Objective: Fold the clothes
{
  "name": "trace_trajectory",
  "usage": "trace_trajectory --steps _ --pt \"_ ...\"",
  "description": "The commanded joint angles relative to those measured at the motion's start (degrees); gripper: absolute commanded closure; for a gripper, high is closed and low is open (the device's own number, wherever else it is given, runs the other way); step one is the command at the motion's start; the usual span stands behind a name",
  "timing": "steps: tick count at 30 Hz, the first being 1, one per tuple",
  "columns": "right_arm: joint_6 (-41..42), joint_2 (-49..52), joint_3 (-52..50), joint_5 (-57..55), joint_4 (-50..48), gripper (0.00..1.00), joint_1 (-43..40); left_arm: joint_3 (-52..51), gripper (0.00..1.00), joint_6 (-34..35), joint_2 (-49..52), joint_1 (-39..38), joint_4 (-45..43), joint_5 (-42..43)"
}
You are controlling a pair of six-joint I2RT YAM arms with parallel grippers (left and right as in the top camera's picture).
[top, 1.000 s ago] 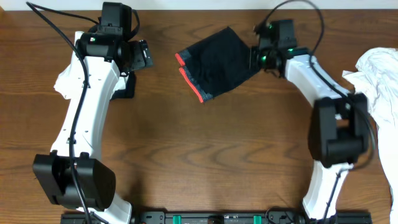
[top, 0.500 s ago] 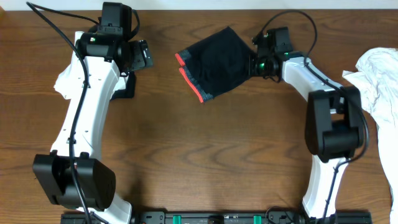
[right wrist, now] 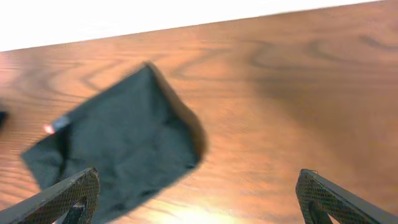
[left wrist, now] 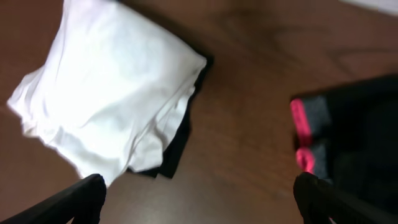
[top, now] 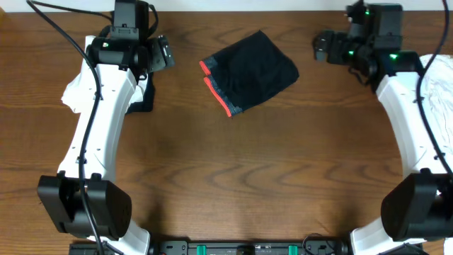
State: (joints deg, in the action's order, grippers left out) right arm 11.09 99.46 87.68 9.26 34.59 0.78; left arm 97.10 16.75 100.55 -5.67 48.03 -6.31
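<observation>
You have the folded black pants [top: 248,73] lying on the table [top: 233,163]. Your left gripper [left wrist: 198,196] and right gripper [right wrist: 199,196] both gape wide, holding nothing, clear of the cloth.

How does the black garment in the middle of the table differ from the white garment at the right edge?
The black garment is folded into a flat, compact packet; the white garment lies crumpled in a loose heap. The black one shows a red-edged band; the white one is plain. Both rest on the wooden table.
</observation>
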Motion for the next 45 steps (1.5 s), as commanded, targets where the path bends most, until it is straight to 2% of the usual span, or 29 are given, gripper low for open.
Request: trace_trajectory --steps 1,4,8,10,11,12,13,15,22,30,36,37,39,40,41,45 --pt "0.0 1.0 -0.4 -2.2 1.8 0.01 -0.7 0.2 0.02 1.1 0.3 0.0 -1.4 11.0" --pt "0.0 1.0 -0.4 -2.2 2.6 0.01 -0.7 -0.2 0.02 1.1 1.7 -1.6 -3.7 21.7" --pt "0.0 1.0 -0.4 -2.2 2.5 0.01 -0.7 -0.4 0.01 1.4 5.1 -6.4 -5.4 23.0" --pt "0.0 1.0 -0.4 -2.2 2.6 0.01 -0.7 -0.4 0.05 1.4 7.0 -9.1 -6.3 23.0" --pt "0.0 1.0 -0.4 -2.2 2.6 0.01 -0.7 -0.4 0.14 1.3 8.2 -10.4 -7.1 23.0" --pt "0.0 1.0 -0.4 -2.2 2.5 0.01 -0.7 -0.4 0.34 1.3 9.4 -11.6 -8.1 23.0" --pt "0.0 1.0 -0.4 -2.2 2.5 0.01 -0.7 -0.4 0.49 1.3 10.4 -12.5 -8.9 23.0" --pt "0.0 1.0 -0.4 -2.2 2.5 0.01 -0.7 -0.4 0.66 1.4 12.5 -14.0 -10.6 23.0" --pt "0.0 1.0 -0.4 -2.2 2.5 0.01 -0.7 -0.4 0.69 1.3 18.4 -15.6 -14.1 22.2" --pt "0.0 1.0 -0.4 -2.2 2.5 0.01 -0.7 -0.4 0.69 1.3 20.4 -14.9 -16.9 10.6" --pt "0.0 1.0 -0.4 -2.2 2.5 0.01 -0.7 -0.4 0.69 1.1 21.0 -14.1 -20.6 9.7" --pt "0.0 1.0 -0.4 -2.2 2.5 0.01 -0.7 -0.4 0.7 1.1 21.3 -14.0 -21.0 9.7" --pt "0.0 1.0 -0.4 -2.2 2.5 0.01 -0.7 -0.4 0.81 1.1 21.3 -13.8 -21.4 9.7" --pt "0.0 1.0 -0.4 -2.2 2.5 0.01 -0.7 -0.4 0.9 1.1 21.2 -13.9 -21.4 9.7" --pt "0.0 1.0 -0.4 -2.2 2.5 0.01 -0.7 -0.3 0.94 1.1 21.0 -13.9 -21.4 10.0" --pt "0.0 1.0 -0.4 -2.2 2.5 0.01 -0.7 -0.3 0.94 1.1 20.2 -14.0 -21.6 10.8"
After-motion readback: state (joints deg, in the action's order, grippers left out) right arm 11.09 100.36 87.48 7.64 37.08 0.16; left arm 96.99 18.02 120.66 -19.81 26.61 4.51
